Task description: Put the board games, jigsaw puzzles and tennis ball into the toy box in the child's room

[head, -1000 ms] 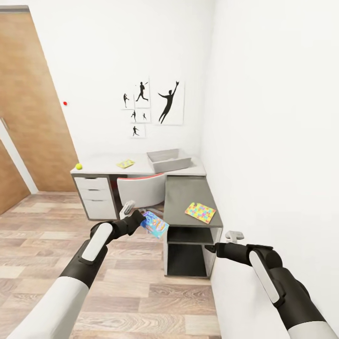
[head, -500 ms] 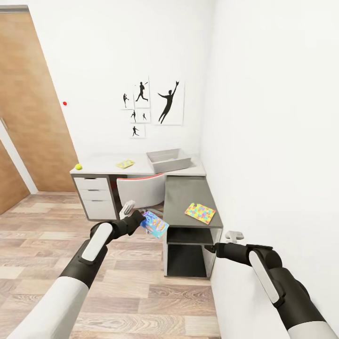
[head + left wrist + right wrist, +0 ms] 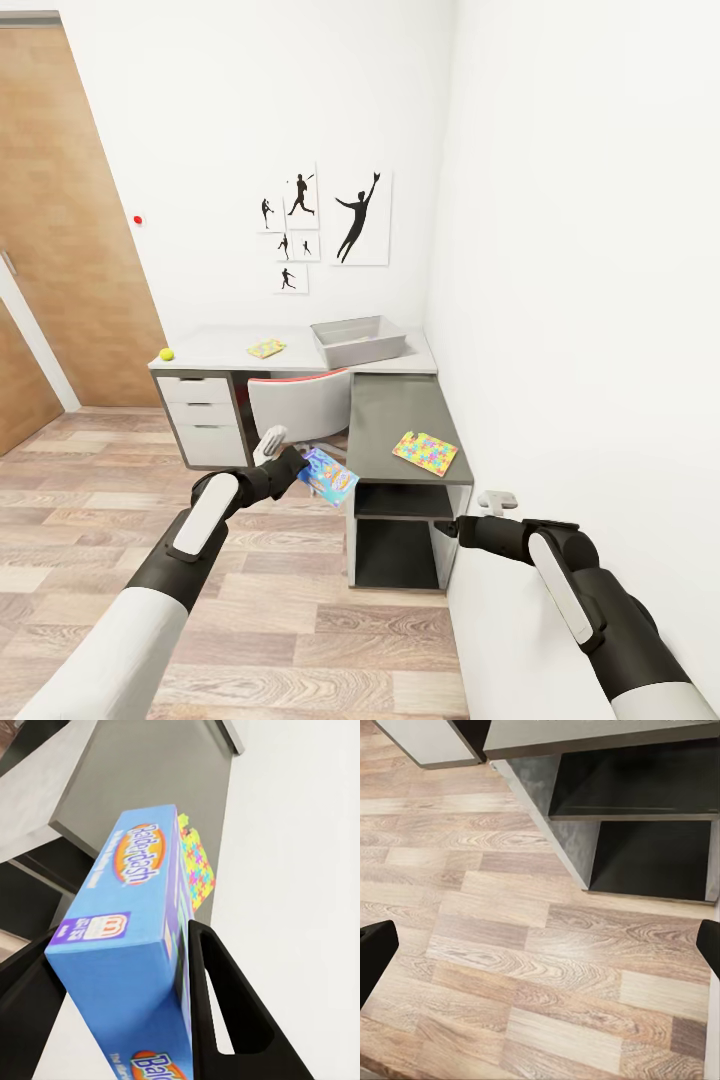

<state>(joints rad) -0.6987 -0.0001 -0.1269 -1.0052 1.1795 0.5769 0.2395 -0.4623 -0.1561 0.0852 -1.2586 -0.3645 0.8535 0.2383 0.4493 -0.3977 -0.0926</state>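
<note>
My left gripper (image 3: 300, 466) is shut on a blue board game box (image 3: 328, 476), held above the floor in front of the table (image 3: 210, 348). The left wrist view has the box (image 3: 135, 945) clamped between the black fingers (image 3: 225, 1020), with a jigsaw puzzle (image 3: 196, 866) beyond it. That puzzle (image 3: 425, 452) lies on the table's dark grey wing. Another puzzle (image 3: 266, 348) and the tennis ball (image 3: 166, 354) rest on the pale top. The grey toy box (image 3: 358, 340) stands in the corner. My right gripper (image 3: 448, 527) hangs open over the floor, its fingertips (image 3: 375, 952) far apart. The bed is out of view.
A grey and red chair (image 3: 300, 400) is tucked under the table beside the white drawers (image 3: 205, 418). A white wall (image 3: 580, 300) runs close along my right arm. Open shelves (image 3: 645, 855) sit under the dark wing. A wooden door (image 3: 60, 250) is at left, with wood-plank floor (image 3: 100, 520) before it.
</note>
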